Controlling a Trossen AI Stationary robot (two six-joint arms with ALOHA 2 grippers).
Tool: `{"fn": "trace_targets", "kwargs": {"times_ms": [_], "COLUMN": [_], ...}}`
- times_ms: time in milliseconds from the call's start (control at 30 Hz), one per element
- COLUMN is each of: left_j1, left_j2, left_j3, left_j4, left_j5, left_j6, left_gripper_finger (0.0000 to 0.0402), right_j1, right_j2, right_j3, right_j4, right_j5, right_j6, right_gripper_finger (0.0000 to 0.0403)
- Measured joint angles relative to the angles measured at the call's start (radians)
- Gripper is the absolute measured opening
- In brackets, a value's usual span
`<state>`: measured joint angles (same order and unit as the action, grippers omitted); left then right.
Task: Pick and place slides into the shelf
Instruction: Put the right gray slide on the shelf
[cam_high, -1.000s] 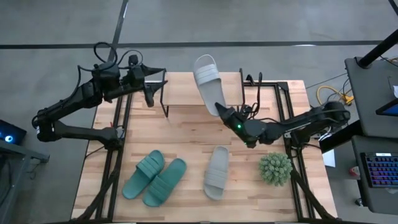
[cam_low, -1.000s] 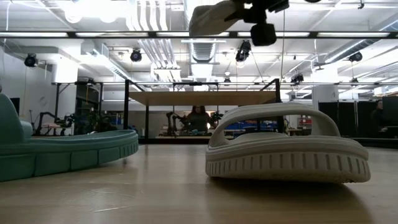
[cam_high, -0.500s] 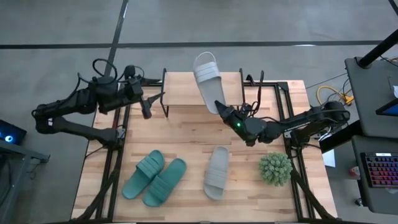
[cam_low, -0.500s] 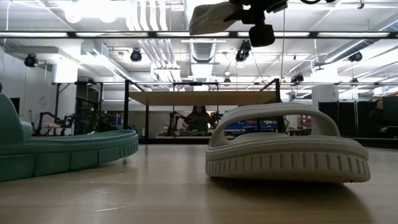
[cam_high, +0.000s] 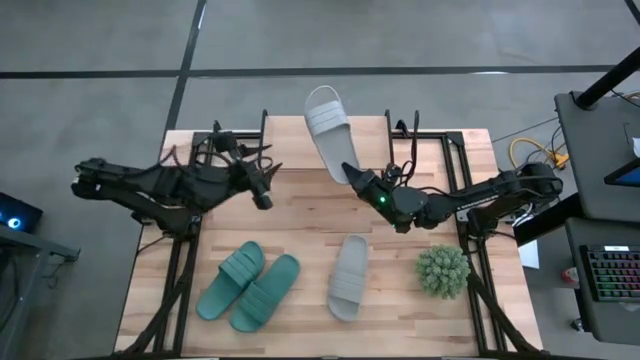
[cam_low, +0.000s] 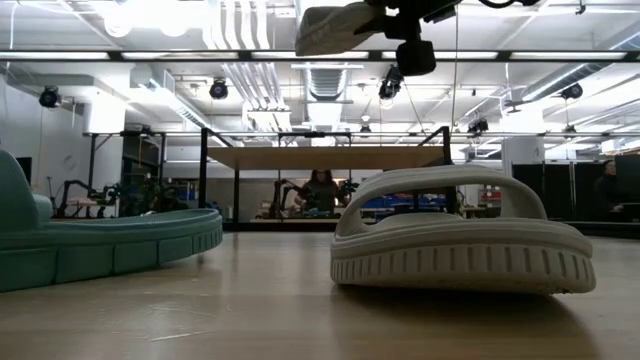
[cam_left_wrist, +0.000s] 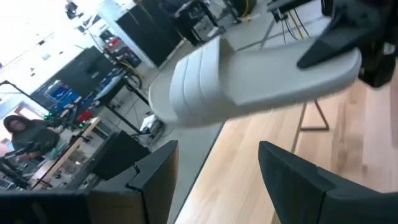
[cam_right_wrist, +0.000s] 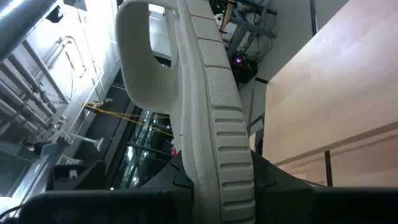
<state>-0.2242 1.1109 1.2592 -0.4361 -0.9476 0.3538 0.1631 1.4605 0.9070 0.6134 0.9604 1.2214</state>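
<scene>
While 1 pale slide (cam_low: 462, 232) lies flat on the table (cam_high: 300, 215) close to the low camera, 2 teal slides (cam_high: 248, 285) lie side by side just to the left of it. A spiky green plant ball (cam_high: 443, 271) sits on the other side of that pale slide.

Farther back than the pale slide, the right gripper (cam_high: 358, 179) pinches the heel of the other pale slide (cam_high: 327, 128) in narrow jaws. It holds that slide up in the air above the shelf (cam_high: 330, 143), with the toe pointing away over the shelf's far edge.

To the left of the shelf, the left gripper (cam_high: 262, 194) hangs over the table with its jaws half open, holding nothing. Its fingers (cam_left_wrist: 155, 186) point toward the lifted slide.

Way behind the shelf, a person (cam_low: 320, 188) sits in the room.
</scene>
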Motion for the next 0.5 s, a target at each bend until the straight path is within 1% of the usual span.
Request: {"fn": "trace_targets", "kwargs": {"times_ms": [133, 267, 367, 500], "left_j1": [-0.016, -0.019, -0.020, -0.020], "left_j2": [0.053, 0.097, 0.131, 0.162], "left_j3": [0.006, 0.007, 0.007, 0.009], "left_j4": [0.120, 0.257, 0.320, 0.343], "left_j5": [-0.062, -0.103, -0.102, -0.102], "left_j6": [0.025, 0.131, 0.214, 0.267], "left_gripper_finger": [0.0207, 0.0207, 0.0207, 0.0207], "right_j1": [0.000, 0.000, 0.000, 0.000], "right_j2": [0.001, 0.001, 0.001, 0.001], "right_j3": [0.000, 0.000, 0.002, 0.004], "right_j4": [-0.008, -0.011, -0.011, -0.010], "right_j5": [-0.026, -0.041, -0.057, -0.083], "right_j6": [0.000, 0.000, -0.002, -0.019], "right_gripper_finger": [0.0049, 0.0049, 0.0049, 0.0049]}}
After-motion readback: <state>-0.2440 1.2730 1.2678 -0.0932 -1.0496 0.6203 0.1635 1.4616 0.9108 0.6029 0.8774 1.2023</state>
